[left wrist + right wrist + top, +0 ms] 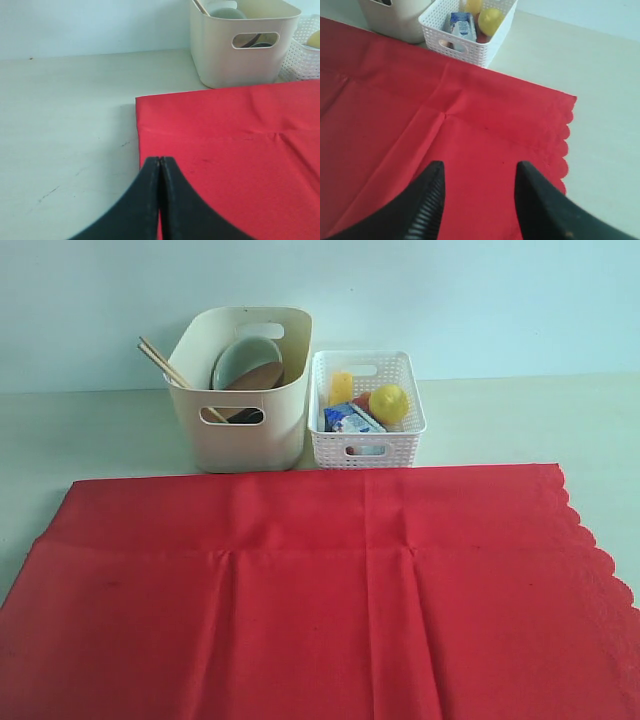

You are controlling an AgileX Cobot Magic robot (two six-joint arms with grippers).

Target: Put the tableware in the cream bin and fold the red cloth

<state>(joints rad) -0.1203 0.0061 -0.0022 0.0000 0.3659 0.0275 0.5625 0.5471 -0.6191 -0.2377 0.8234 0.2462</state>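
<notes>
Exterior view: the red cloth (320,590) lies spread flat on the pale table (80,430) in front of the cream bin (240,435), its straight far edge just beside the bin's base and its scalloped edge well off to one side. Nothing lies on the cloth.

The bin holds a pale bowl (245,358) on edge, a brown plate (258,377) leaning against it, and wooden chopsticks (165,365) that poke out over the rim. Something dark shows through the handle cutout; I cannot tell what.

Touching the bin's side stands a white lattice basket (365,445) with a lemon (389,403), a yellow cheese wedge (341,387) and a small carton (352,420).

The left gripper (160,162) has its jaws pressed together, empty, over the cloth's plain side edge. The right gripper (480,166) stands partly open, gripping nothing, over the cloth near the scallops.
</notes>
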